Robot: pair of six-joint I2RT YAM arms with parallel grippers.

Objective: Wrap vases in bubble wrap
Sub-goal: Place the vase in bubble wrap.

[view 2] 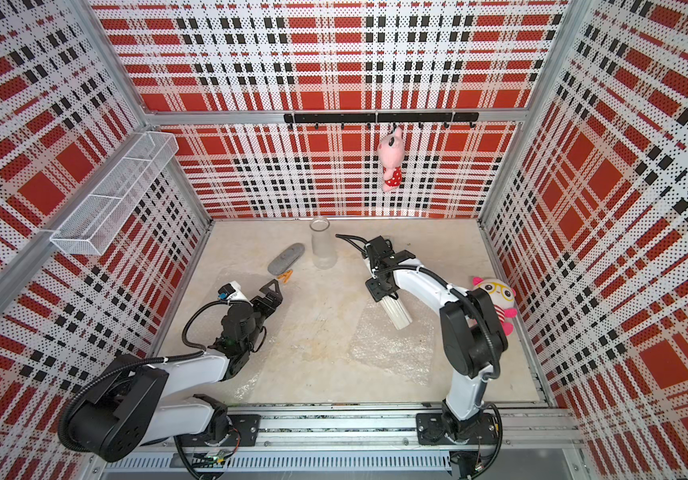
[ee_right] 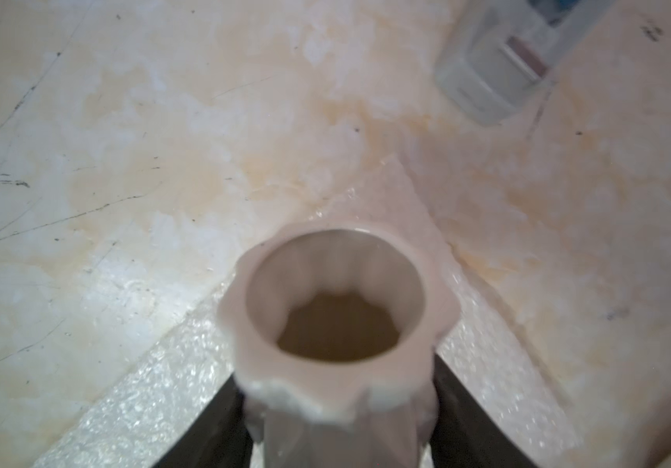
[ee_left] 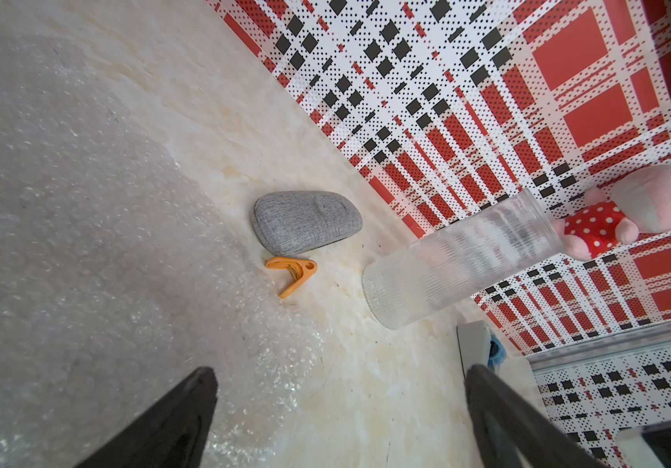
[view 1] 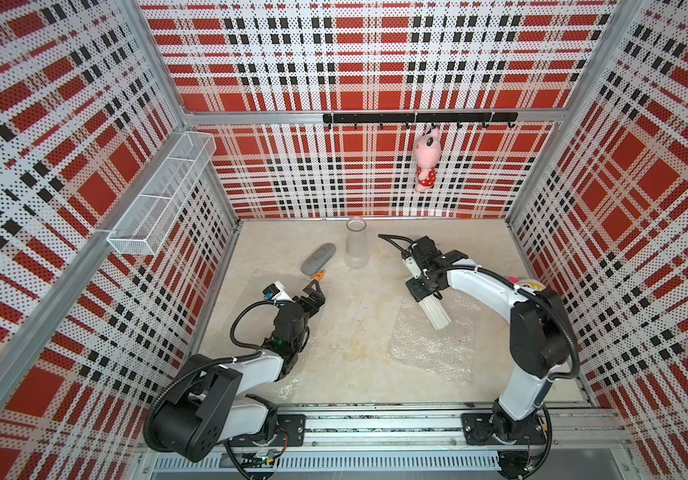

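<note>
Just right of centre on the tabletop (view 1: 354,332), we find the right tool (view 1: 427,300) gripping the tilted white vase (view 1: 435,313); slippage could crack it. The left tool (ee_left: 339,375) gapes empty.

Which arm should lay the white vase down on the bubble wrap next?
Right. The right gripper holds the white vase over a bubble wrap sheet; the left gripper is open, empty and far from it.

The left arm (view 1: 259,365) and right arm (view 1: 487,282) share smooth white link shells between bulky black joint housings; black corrugated cables (view 1: 233,326) loop alongside each.
</note>
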